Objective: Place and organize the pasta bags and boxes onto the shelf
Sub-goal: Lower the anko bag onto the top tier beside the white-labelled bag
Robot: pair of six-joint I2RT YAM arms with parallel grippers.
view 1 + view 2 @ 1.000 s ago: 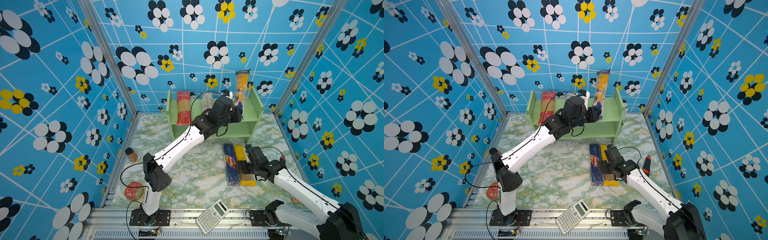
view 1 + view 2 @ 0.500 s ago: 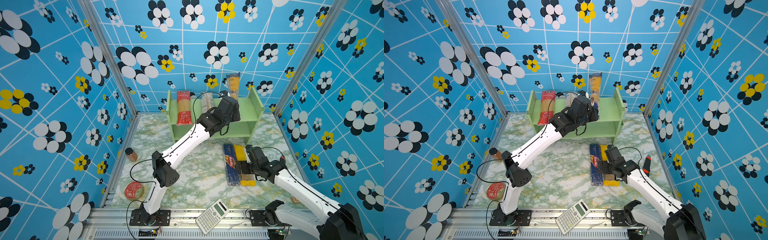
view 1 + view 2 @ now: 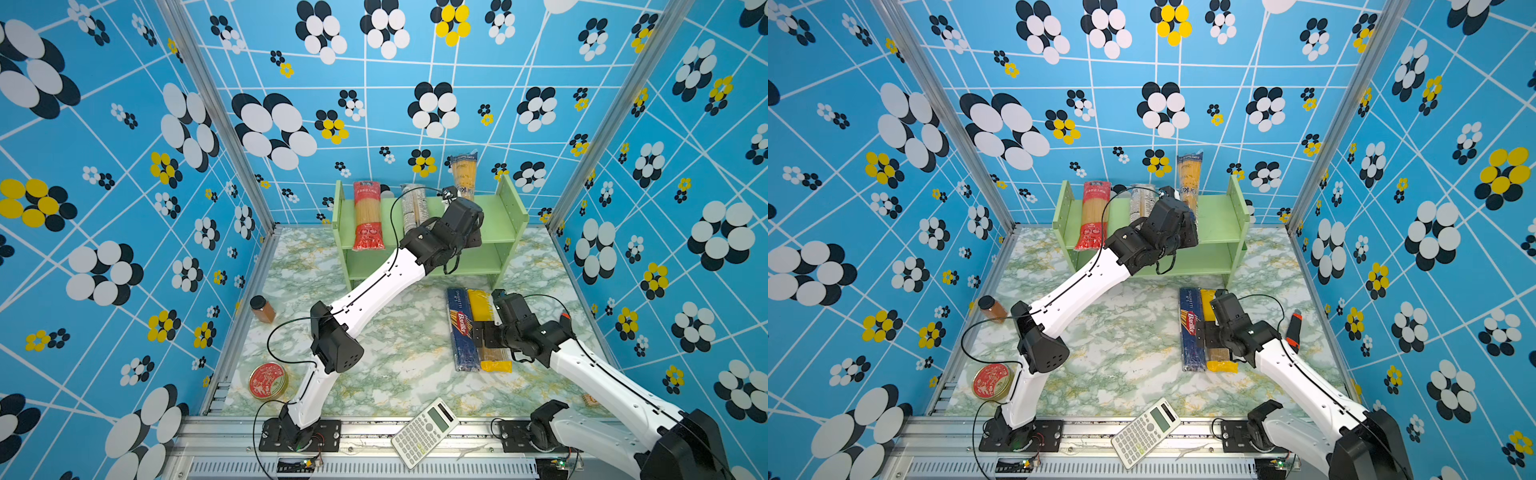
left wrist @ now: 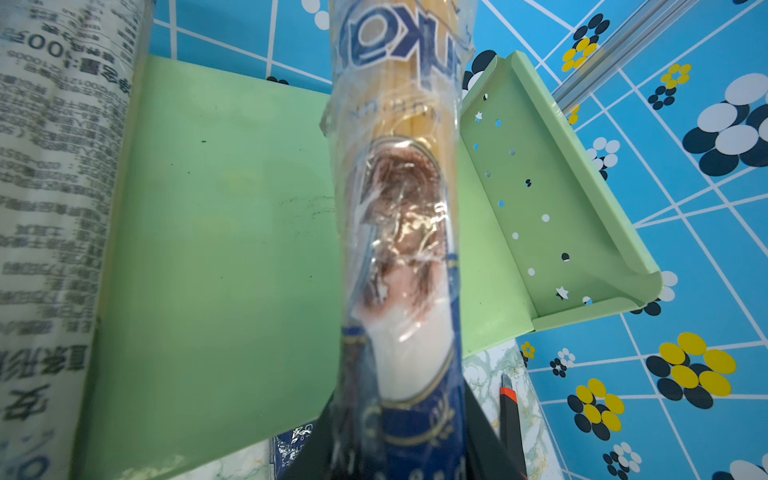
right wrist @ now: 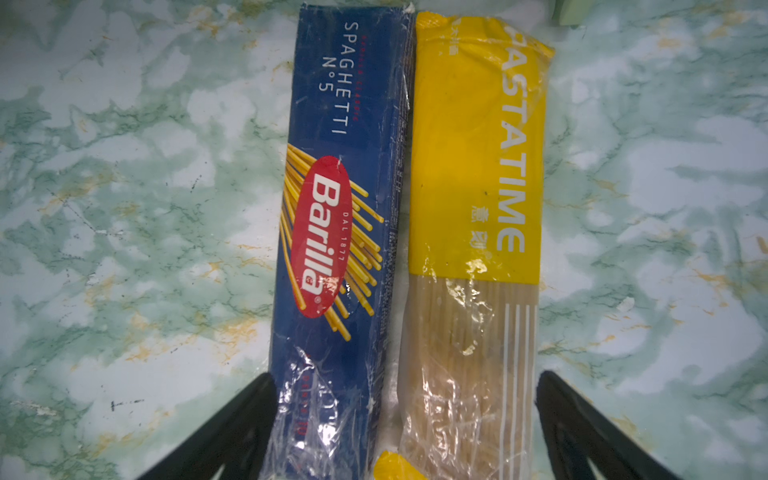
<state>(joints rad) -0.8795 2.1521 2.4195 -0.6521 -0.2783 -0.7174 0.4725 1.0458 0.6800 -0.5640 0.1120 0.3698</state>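
The left gripper [image 4: 409, 453] is pinching the navy end of the yellow and navy bag [image 4: 399, 208], its jaws pressed in on both sides of the pack, and is holding it over the top board of the green shelf [image 3: 498, 220], between the middle and the right side panel. In both top views the bag [image 3: 464, 176] is pointing up and back, its far end rising above the shelf against the blue wall, while its lower end is hiding behind the wrist. Two other packs are resting on the top board to the left of it: a red-ended bag [image 3: 367, 216] hanging over the front edge, and a clear printed bag [image 3: 413, 208] beside it. The right gripper [image 5: 405, 376] is hovering low over the marble table [image 3: 395, 353] with its jaws spread wide, its fingers over the blue box [image 5: 340, 166] and the yellow bag [image 5: 473, 145], which are lying flat side by side and touching, just in front of the shelf; whether the fingers are touching them I cannot tell
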